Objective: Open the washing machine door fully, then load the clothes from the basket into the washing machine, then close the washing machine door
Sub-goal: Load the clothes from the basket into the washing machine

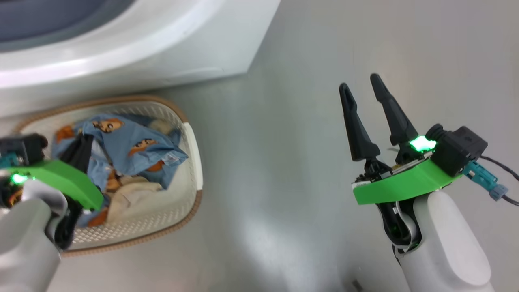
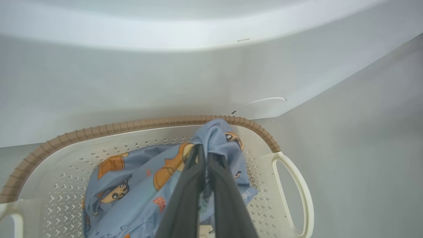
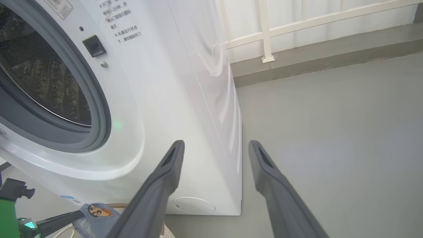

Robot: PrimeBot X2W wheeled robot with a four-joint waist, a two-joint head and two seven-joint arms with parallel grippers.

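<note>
The cream basket point(image 1: 194, 154) with a brown rim stands on the floor right in front of the white washing machine point(image 1: 121, 52). In it lie the clothes point(image 1: 134, 144): light blue fabric with orange figures over a cream piece point(image 1: 129, 198). My left gripper point(image 2: 204, 149) is shut on a fold of the blue clothes point(image 2: 132, 188) and holds it up near the basket's far rim point(image 2: 99, 129). My right gripper point(image 1: 361, 87) hangs open and empty over bare floor to the right. The right wrist view shows the steel drum point(image 3: 39, 76) and grey gasket point(image 3: 97, 109) uncovered. The washing machine door is out of view.
Grey floor point(image 1: 284, 182) spreads to the right of the basket and machine. Behind the machine, a raised kerb point(image 3: 314, 62) and a white railing point(image 3: 264, 33) line the wall. A round service cover point(image 3: 193, 205) sits low on the machine's front.
</note>
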